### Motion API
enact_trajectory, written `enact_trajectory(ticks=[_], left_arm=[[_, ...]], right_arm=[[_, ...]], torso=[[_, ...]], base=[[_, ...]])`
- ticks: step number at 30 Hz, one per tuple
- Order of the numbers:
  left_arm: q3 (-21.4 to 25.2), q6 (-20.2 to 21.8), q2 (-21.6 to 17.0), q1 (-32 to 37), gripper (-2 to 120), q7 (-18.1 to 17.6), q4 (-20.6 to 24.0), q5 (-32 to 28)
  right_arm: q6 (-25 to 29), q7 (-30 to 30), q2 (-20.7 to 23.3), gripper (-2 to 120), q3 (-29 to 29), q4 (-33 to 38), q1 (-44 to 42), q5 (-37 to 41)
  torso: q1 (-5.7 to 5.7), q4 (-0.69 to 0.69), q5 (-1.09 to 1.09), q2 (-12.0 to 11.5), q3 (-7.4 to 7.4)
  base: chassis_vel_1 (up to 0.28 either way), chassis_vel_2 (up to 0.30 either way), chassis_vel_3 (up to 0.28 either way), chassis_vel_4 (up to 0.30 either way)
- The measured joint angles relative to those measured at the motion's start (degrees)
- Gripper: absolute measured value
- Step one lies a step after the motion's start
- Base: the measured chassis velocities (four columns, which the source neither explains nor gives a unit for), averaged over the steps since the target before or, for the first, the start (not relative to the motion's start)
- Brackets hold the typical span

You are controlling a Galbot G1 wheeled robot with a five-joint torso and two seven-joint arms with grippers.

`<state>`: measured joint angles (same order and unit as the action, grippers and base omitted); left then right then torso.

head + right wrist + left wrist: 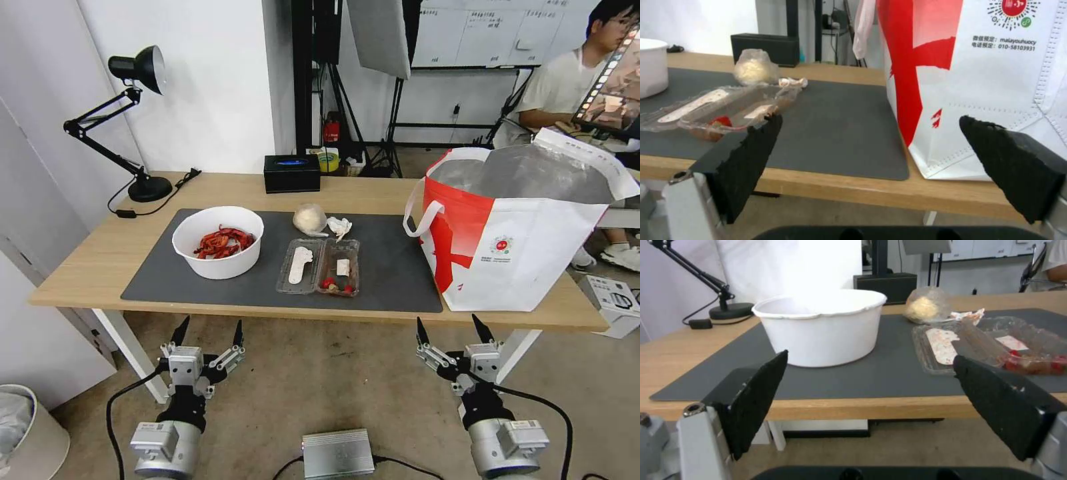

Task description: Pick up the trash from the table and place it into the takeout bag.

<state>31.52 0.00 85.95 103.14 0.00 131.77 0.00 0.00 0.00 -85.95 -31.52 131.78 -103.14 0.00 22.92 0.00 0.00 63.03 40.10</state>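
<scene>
1. Our left gripper hangs a little higher than the top of the table, in front of its left half, its two black fingers spread wide with nothing between them.
2. Our right gripper hangs at the same height in front of the table's right half, also spread wide and empty, its fingers pointing toward the table.
3. From the left wrist we see the white bowl straight ahead on the dark grey mat, but only its outer wall; the red scraps inside show from our head camera.
4. To the right of the bowl the clear hinged food box lies open and flat on the mat, with small red bits and a white scrap in its right half; what they are we cannot make out.
5. Just beyond the box sit the beige lump, which seems wrapped in clear film, and the small white tissue wad close on its right.
6. The takeout bag stands upright at the table's right end, mouth open, foil lining showing; its near left corner rests on the wood just right of the mat. Its right side is cut off in the right wrist view.
7. A black box with a blue top sits at the far edge, and a black desk lamp at the far left.
</scene>
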Motion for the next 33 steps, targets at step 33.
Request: enact_trajectory(ticks=[33], left_arm=[[-17.3,-0.9,-5.0,-2.2,100,-18.4,-7.8,-6.6]], right_arm=[[-2.5,6.3,19.3,100,3.3,-4.1,3.4,13.3]], torso=[[0.0,-0.01,0.02,0.0,0.0]], base=[[0.0,0.0,0.0,0.0]])
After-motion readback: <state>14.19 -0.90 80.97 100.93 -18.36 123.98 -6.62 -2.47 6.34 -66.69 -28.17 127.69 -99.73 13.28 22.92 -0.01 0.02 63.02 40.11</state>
